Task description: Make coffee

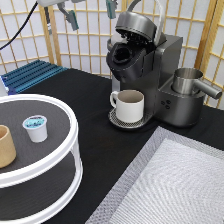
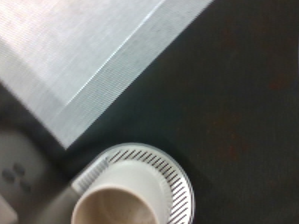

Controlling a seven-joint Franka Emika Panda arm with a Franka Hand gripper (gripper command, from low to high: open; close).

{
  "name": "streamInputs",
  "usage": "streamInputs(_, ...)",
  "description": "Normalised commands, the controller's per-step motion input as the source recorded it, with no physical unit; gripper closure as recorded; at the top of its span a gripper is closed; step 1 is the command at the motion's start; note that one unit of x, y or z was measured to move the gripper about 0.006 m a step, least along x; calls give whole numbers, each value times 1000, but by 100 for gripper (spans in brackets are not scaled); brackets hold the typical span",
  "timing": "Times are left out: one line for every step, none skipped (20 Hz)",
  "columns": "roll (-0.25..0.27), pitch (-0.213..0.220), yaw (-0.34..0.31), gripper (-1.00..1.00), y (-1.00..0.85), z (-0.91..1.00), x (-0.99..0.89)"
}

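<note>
At the exterior view's left, the coffee (image 1: 36,127) — a small white pod with a blue foil top — stands upright on the upper tier of a round white tiered stand (image 1: 74,145), just beside a tan wooden cup (image 1: 6,146) at the edge of the view. Nothing touches the pod. At the exterior view's top, between the stand and the machine, the tool (image 1: 90,12) hangs high above the black bench (image 1: 90,100) with its two fingers spread wide and nothing between them. To the right, the coffee machine (image 1: 150,75) stands with its lid raised and its pod chamber exposed, and a white mug (image 1: 129,105) sits on the drip tray (image 2: 172,180) under the spout; the wrist view looks down on that mug.

By my reading the work is at its outset — pod not yet picked up. Fetching it calls for a descent over the stand, fingers straddling the pod and clear of the wooden cup.
</note>
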Motion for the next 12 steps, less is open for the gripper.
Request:
streamInputs(-129, -9, -321, -100, -111, -291, -103)
streamInputs(-151, -23, -313, -100, -109, -349, -91)
streamInputs(-163, -34, -303, -100, -111, -380, -91)
streamInputs(-171, -36, -302, -100, -106, -403, -89)
streamInputs(-176, -39, -300, -100, -109, -417, -89)
streamInputs(-180, -44, -295, -100, -114, -429, -91)
streamInputs(-183, -44, -295, -100, -114, -437, -94)
streamInputs(-190, -40, -290, -100, -111, -460, -114)
streamInputs(-200, -39, -284, -100, -114, -491, -134)
streamInputs(-210, -36, -276, -100, -117, -520, -166)
streamInputs(-213, -43, -262, -100, -146, -591, -226)
streamInputs(-224, -56, -240, -100, -157, -631, -323)
